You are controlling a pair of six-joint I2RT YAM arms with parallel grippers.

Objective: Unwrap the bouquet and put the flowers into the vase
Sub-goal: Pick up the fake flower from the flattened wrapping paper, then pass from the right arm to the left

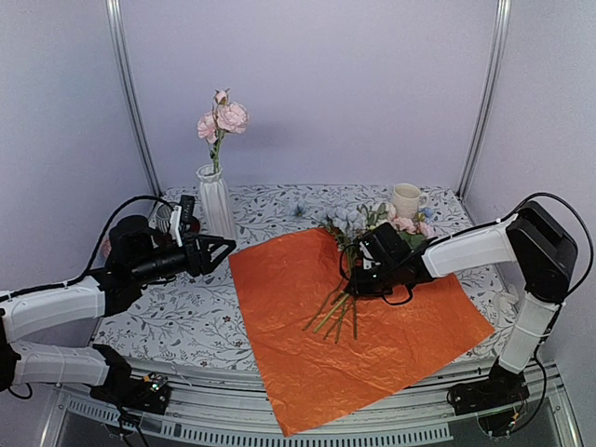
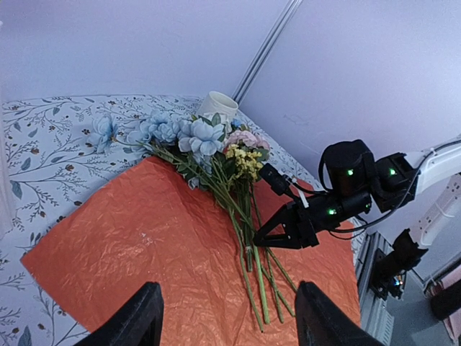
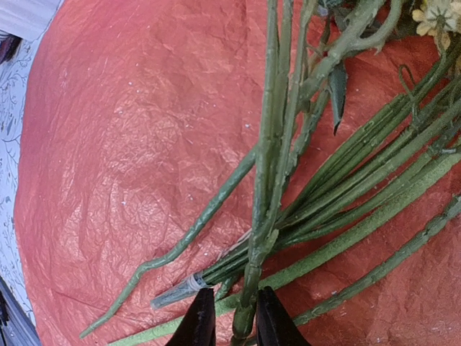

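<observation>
The flowers (image 1: 358, 256) lie on the spread paper (image 1: 298, 345) mid-surface, the vase (image 1: 215, 200) stands behind to their left, the mug (image 1: 406, 199) behind right.

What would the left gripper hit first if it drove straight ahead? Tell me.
Judging by its wrist view, the left gripper points nearly level, high over the orange paper; it would likely pass above the flower stems, though what it would hit first is unclear.
</observation>
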